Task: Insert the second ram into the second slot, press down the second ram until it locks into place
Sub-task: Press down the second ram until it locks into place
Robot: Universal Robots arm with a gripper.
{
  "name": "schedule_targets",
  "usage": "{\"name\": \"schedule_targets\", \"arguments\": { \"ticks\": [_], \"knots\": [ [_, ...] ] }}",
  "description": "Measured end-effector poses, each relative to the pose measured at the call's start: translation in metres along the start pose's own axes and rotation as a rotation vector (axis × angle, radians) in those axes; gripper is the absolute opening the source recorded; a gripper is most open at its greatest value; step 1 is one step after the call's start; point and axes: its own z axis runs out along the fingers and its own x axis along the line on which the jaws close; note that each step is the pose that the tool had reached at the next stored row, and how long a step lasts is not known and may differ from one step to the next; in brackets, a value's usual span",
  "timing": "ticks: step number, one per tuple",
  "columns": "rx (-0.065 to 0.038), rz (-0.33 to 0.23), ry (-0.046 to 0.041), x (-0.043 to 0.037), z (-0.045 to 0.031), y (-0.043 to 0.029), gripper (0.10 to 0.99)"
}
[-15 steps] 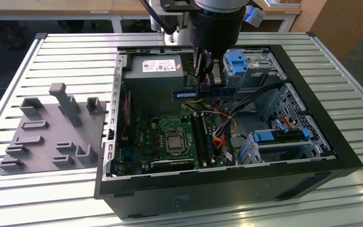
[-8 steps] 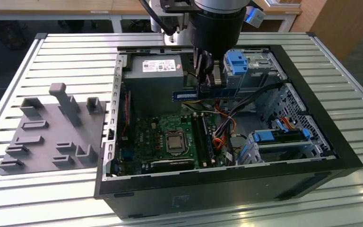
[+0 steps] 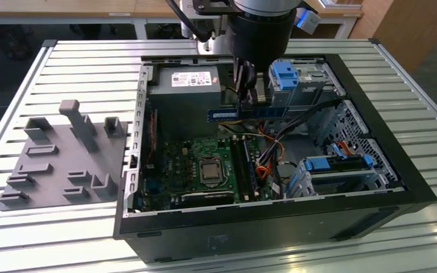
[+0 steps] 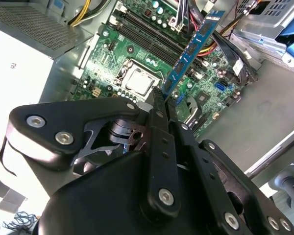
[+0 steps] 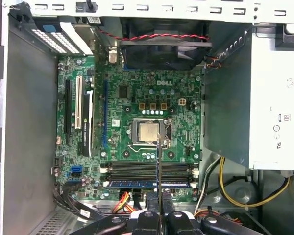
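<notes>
Slatted table (image 3: 74,62); cables (image 3: 270,135) near second ram (image 3: 222,115) in hand (image 3: 247,102)

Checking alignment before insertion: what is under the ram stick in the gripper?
Beneath the second ram, held by the gripper, lie the motherboard, its memory slots and the processor. The board strip directly under the stick and gripper is hidden.

The counter (image 3: 82,62) is showing ribbed, brushed silvery metal, the computer case (image 3: 279,227) is looking matt black outside and bare grey sheet metal inside, the fingers (image 4: 159,147) are showing satin black metal, and the second ram (image 4: 191,49) is showing smooth blue circuit board.
</notes>
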Motion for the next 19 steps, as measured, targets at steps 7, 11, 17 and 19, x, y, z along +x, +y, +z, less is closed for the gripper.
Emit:
{"name": "schedule_targets", "arguments": {
  "ticks": [7,11,17,19],
  "knots": [
    [0.001,0.036,0.0002,0.0000,0.0001,0.0000,0.137],
    [0.001,0.054,0.0004,0.0000,0.0001,0.0000,0.137],
    [0.001,0.078,0.0005,0.0000,0.0001,0.0000,0.137],
    [0.001,0.088,0.0006,0.0000,0.0002,0.0000,0.137]
  ]
}}
